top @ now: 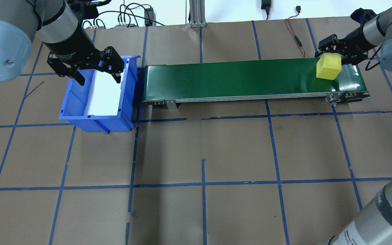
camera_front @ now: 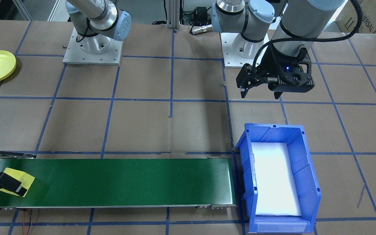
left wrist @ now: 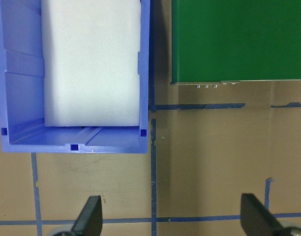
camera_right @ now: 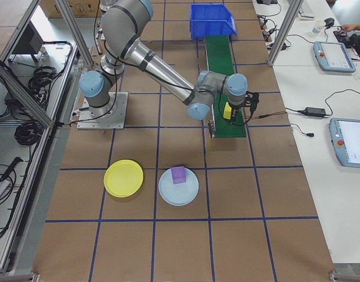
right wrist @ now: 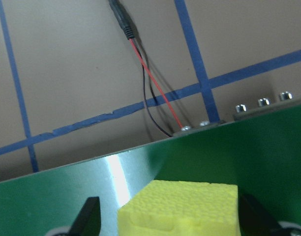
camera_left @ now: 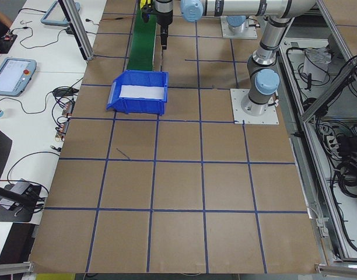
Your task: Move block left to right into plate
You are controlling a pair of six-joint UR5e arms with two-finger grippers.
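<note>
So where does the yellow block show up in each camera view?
Front-facing: yellow block at lower left, held over the green conveyor belt.
Overhead: upper right, at the belt's end, by the right gripper.
Exterior left: at the top edge, left of centre.
Exterior right: centre, held over the belt.
Left wrist: not in it.
Right wrist: bottom centre.
Shared landmark: the belt.

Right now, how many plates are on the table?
2. The yellow plate and the light blue plate lie side by side near the right arm's base; the blue one holds a purple block. None seem hidden.
</note>
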